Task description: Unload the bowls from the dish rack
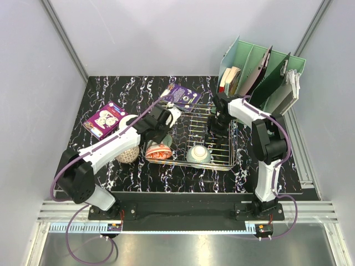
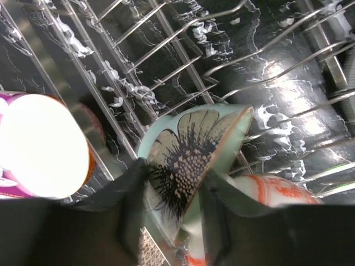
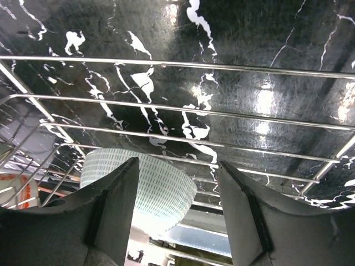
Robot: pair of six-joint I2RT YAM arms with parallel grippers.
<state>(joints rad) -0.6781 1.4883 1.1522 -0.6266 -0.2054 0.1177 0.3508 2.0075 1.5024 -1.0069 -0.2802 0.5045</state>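
Observation:
The chrome wire dish rack (image 1: 217, 145) stands mid-table. My left gripper (image 1: 168, 123) (image 2: 173, 169) is at its left end, jaws either side of the wall of a tilted celadon bowl with a black flower inside (image 2: 188, 149). The right finger touches the outer wall and a gap shows at the left one. My right gripper (image 1: 217, 123) (image 3: 177, 162) hangs open over the rack wires (image 3: 233, 116), holding nothing. A pale celadon bowl (image 1: 198, 155) (image 3: 141, 188) lies upside down at the rack's front. A red floral bowl (image 1: 158, 151) (image 2: 274, 191) sits by the front left corner.
A grey patterned bowl (image 1: 127, 153) and a bowl with an orange outside (image 1: 128, 121) (image 2: 44, 147) stand on the black marbled table left of the rack. Purple boxes (image 1: 105, 119) (image 1: 182, 95) lie behind. A mint-green file organizer (image 1: 260, 72) stands at the back right.

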